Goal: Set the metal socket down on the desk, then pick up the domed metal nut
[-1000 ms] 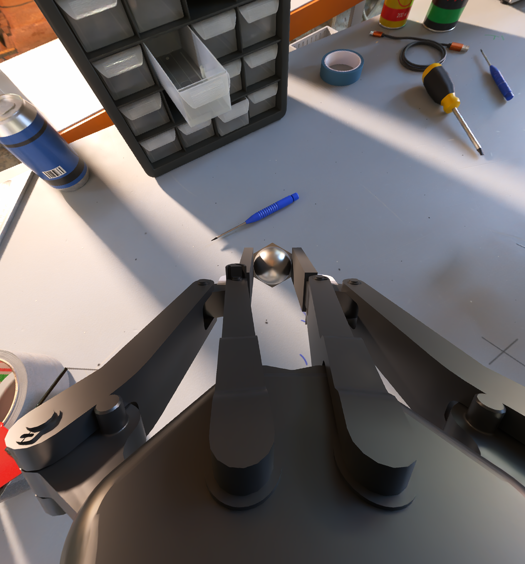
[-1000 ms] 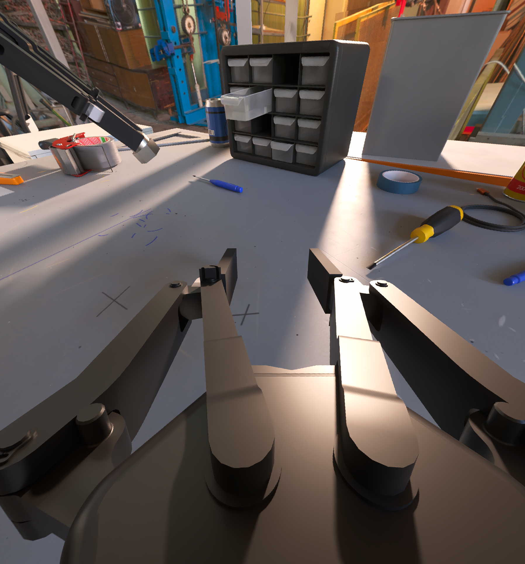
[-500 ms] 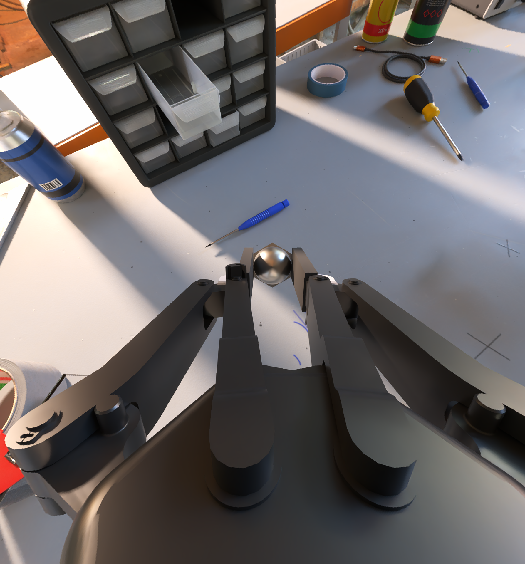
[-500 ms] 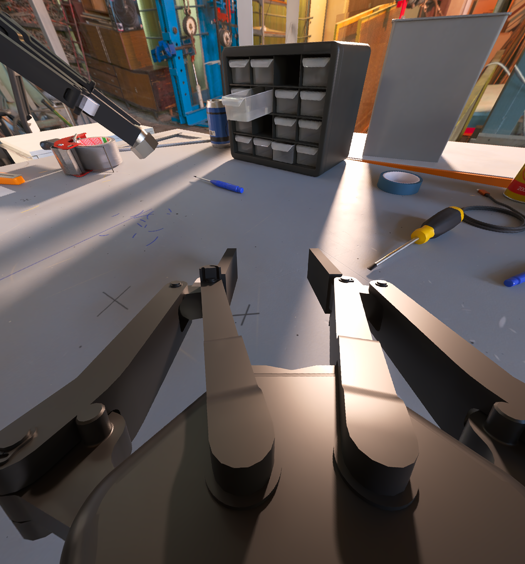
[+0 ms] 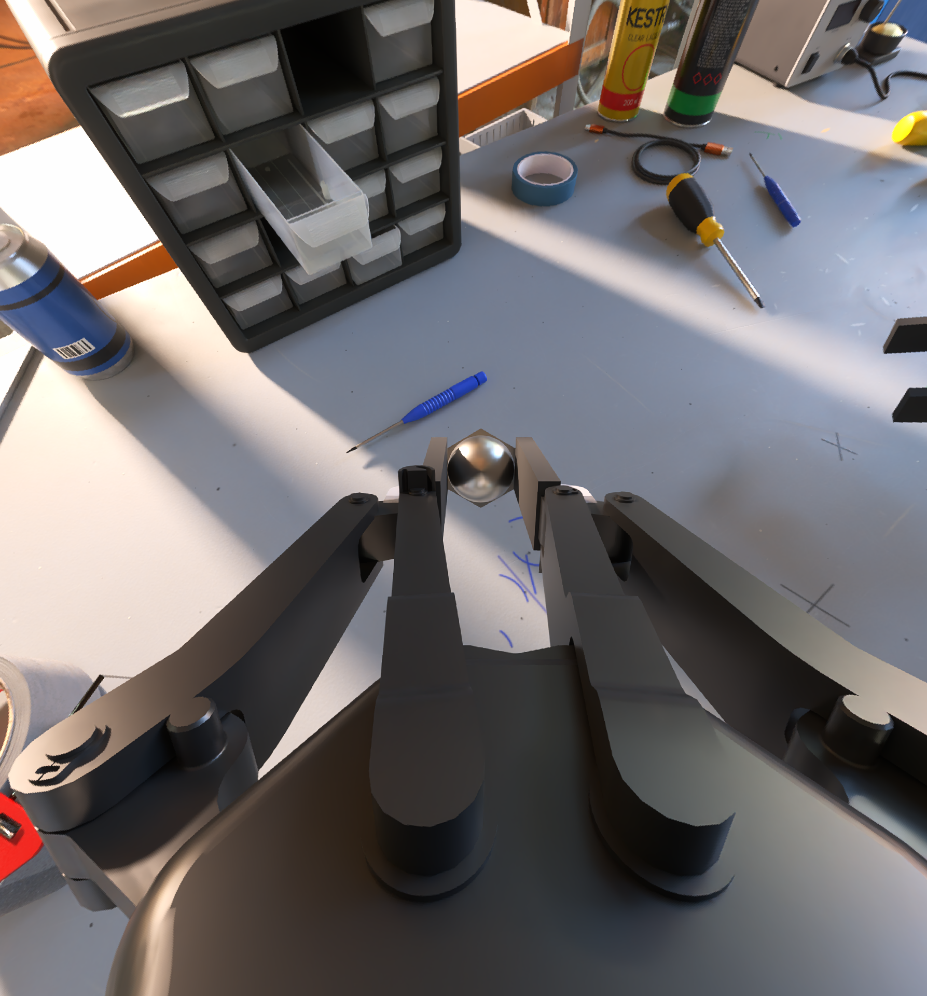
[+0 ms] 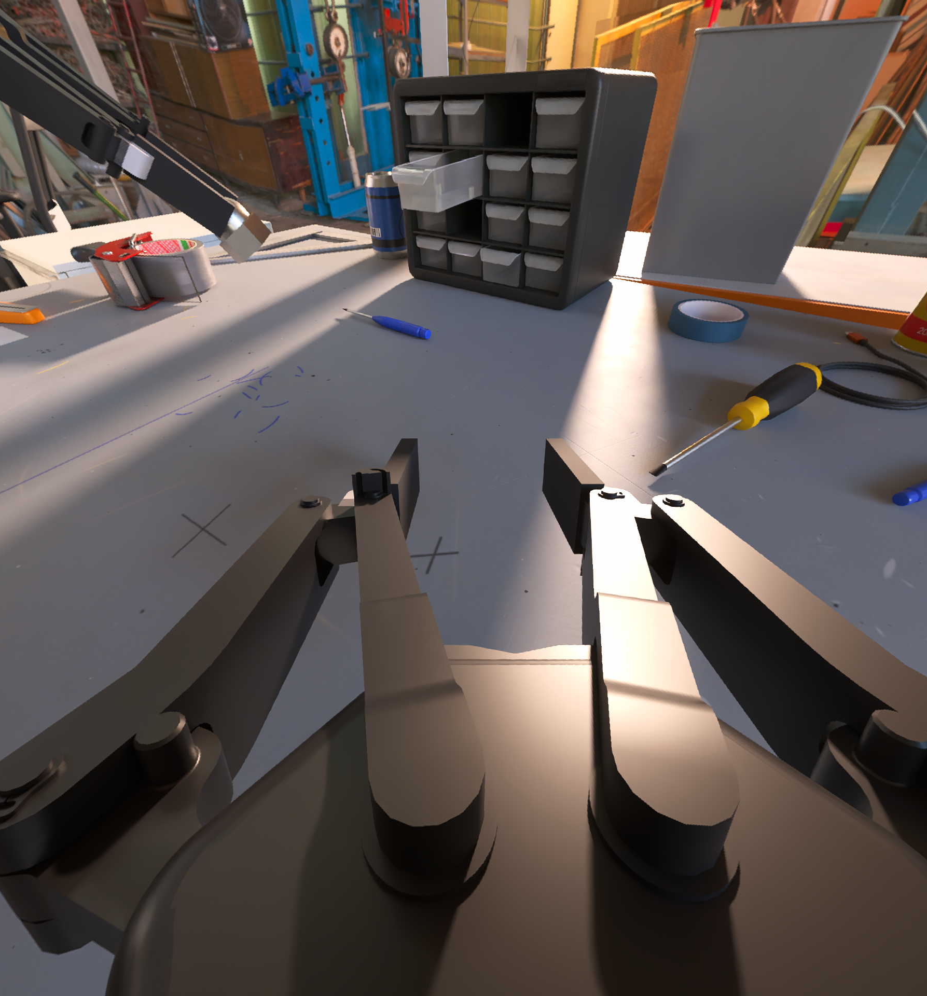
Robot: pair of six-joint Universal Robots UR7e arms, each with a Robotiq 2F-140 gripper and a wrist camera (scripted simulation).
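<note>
While clamped in left end effector (image 5: 480, 468), domed nut (image 5: 480, 467) above desk (image 5: 639, 377).

The domed nut (image 5: 480, 468) sat between the left gripper (image 5: 481, 471) fingers, above the desk (image 5: 612, 377). Just beyond it lay a small screwdriver (image 5: 434, 403), the drawer cabinet (image 5: 288, 161) behind that (one drawer pulled out), a can (image 5: 40, 307) to its left, a tape roll (image 5: 543, 178) to its right.

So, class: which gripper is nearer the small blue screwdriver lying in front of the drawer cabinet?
Left. The left gripper hangs just beside the small blue screwdriver; the right gripper sits well back from it.
</note>
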